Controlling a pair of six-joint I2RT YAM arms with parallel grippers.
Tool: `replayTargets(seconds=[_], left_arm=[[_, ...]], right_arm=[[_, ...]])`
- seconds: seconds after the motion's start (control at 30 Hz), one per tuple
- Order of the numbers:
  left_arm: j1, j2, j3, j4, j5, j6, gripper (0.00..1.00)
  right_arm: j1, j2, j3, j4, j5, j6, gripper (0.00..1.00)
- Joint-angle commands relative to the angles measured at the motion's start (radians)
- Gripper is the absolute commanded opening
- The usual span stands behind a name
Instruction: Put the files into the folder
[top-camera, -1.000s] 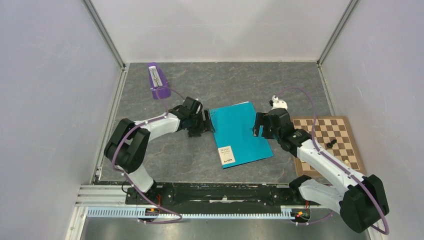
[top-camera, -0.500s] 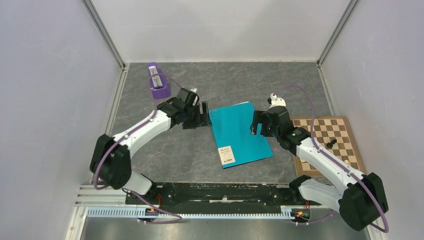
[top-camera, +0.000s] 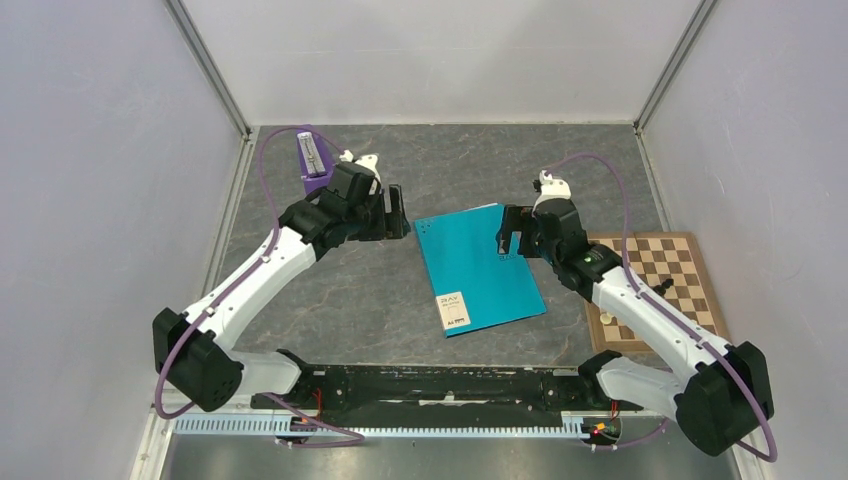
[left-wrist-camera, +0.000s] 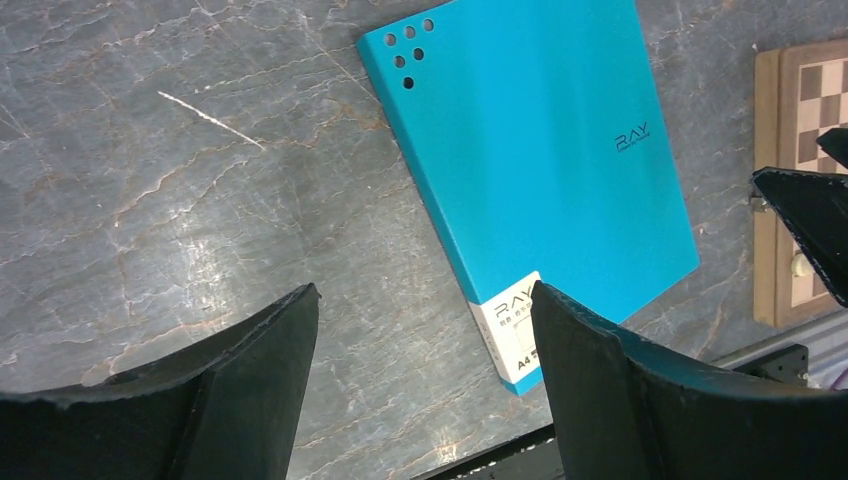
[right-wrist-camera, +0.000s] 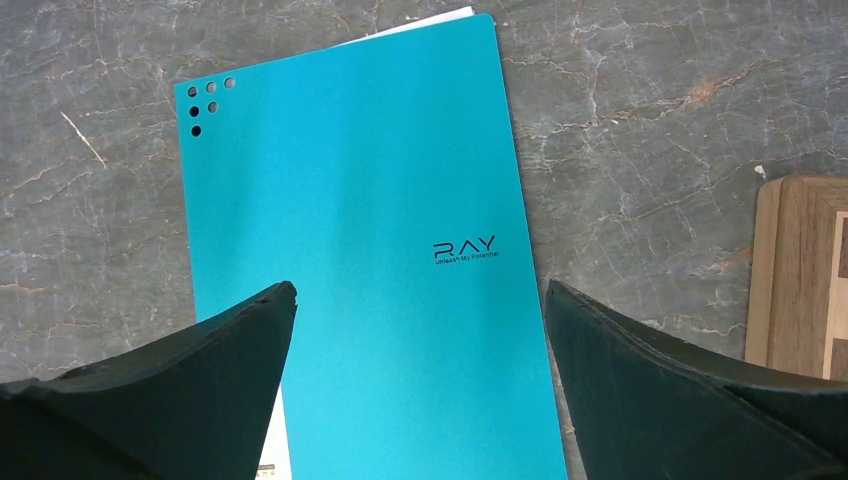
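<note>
The teal folder (top-camera: 477, 265) lies closed and flat on the grey table, its white label (top-camera: 452, 310) at the near edge. It also shows in the left wrist view (left-wrist-camera: 540, 150) and the right wrist view (right-wrist-camera: 370, 260). A thin white edge of the files (right-wrist-camera: 410, 26) sticks out past the folder's far edge; the rest of the files is hidden. My left gripper (top-camera: 396, 212) is open and empty, raised to the left of the folder. My right gripper (top-camera: 508, 232) is open and empty above the folder's right part.
A purple block with a metal clip (top-camera: 312, 165) stands at the back left, just behind my left arm. A wooden chessboard (top-camera: 665, 285) with a few pieces lies at the right, under my right arm. Walls close in the table on three sides.
My left arm has lifted and swung back and to the left, away from the folder's left edge. My right gripper has risen slightly and shifted toward the back. The folder has not moved.
</note>
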Motion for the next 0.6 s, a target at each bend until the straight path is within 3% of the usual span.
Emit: replayTargets(seconds=[0.0, 0.57], left_arm=[[-0.001, -0.025, 0.03, -0.017, -0.036, 0.071, 0.84], [-0.002, -0.057, -0.023, 0.044, -0.024, 0.087, 0.84]], right_arm=[[0.003, 0.01, 0.04, 0.049, 0.018, 0.001, 0.98], [0.002, 0.011, 0.032, 0.04, 0.035, 0.006, 0.98]])
